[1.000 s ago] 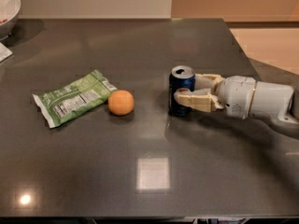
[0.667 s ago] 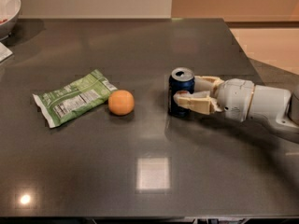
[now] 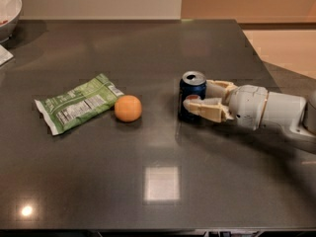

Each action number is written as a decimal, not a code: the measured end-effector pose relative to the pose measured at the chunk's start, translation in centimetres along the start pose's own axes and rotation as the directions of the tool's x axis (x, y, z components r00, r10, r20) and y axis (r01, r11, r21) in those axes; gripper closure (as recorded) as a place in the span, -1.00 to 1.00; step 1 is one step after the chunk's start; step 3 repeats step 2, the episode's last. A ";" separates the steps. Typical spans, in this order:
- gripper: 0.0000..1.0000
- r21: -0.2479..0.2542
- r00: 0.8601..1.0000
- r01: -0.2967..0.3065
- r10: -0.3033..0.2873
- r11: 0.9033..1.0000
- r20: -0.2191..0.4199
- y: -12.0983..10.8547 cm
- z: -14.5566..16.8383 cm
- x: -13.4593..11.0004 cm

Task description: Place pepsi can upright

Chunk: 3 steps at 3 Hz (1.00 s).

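The pepsi can (image 3: 191, 90) is dark blue with a silver top and stands upright on the dark table (image 3: 158, 181), right of centre. My gripper (image 3: 197, 94) reaches in from the right at table height and is opening around the can. One beige finger (image 3: 205, 107) lies across the can's front and the other finger (image 3: 219, 86) is at its far right side. The white arm (image 3: 266, 107) extends off to the right edge.
An orange (image 3: 128, 107) sits left of the can, and a green snack bag (image 3: 76, 102) lies flat further left. A white bowl (image 3: 10, 6) is at the far left corner. The table's right edge runs behind the arm.
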State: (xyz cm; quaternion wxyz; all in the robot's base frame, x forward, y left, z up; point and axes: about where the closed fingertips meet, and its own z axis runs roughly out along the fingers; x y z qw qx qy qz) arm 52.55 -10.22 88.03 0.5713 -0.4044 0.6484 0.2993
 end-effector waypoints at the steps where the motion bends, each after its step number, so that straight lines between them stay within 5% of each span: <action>1: -1.00 -0.004 1.000 0.002 -0.002 1.000 0.000 0.1 0.2 -0.1; 3: -1.00 -0.004 1.000 0.002 -0.002 1.000 0.000 0.1 0.2 -0.1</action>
